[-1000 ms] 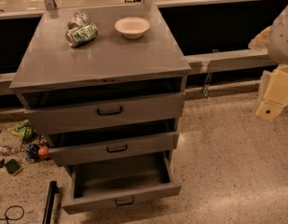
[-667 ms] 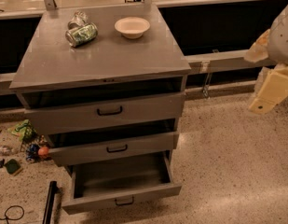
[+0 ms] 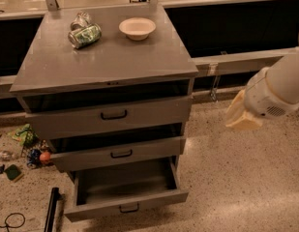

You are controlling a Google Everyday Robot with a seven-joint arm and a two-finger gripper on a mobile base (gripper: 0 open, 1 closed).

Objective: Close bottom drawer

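The bottom drawer of the grey cabinet is pulled out far toward me and looks empty inside. Its narrow front panel carries a small black handle. The middle drawer and the top drawer stand out a little less. My gripper, cream-coloured at the end of the white arm, hangs in the air to the right of the cabinet, about level with the top drawer and clear of every drawer.
A white bowl and crushed cans lie on the cabinet top. Small clutter lies on the floor at the left, with a black bar and a cable. A dark counter front runs behind.
My arm has swung left and down, bringing the gripper nearer the cabinet's right side. The drawers have not moved.
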